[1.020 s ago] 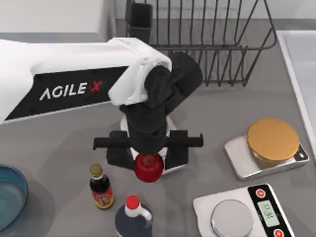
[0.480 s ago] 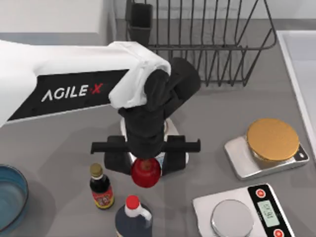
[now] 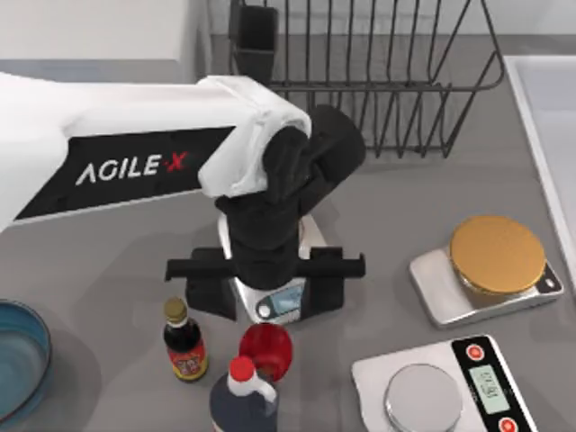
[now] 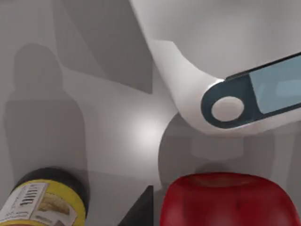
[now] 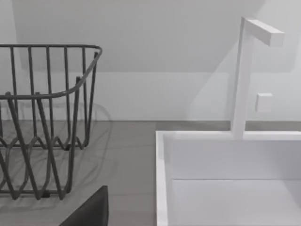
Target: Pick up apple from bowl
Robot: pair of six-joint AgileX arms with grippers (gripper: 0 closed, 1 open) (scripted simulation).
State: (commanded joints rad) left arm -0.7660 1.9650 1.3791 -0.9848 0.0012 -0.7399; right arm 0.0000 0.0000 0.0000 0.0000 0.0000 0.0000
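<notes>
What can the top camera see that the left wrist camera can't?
Top view adds: the blue bowl, wire rack, gold-topped scale, steel-topped scale, red-capped bottle and the open left end effector.
Left wrist view adds: the barcode on the small bottle's label.
Both: the apple lying on the table outside the bowl, the small bottle and the white scale.

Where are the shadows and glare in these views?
Left wrist view: bright glare patch on the table, soft bottle-shaped shadows, apple dull. Top view: soft shadow under the left gripper. Right wrist view: faint rack and faucet shadows on the wall.
</notes>
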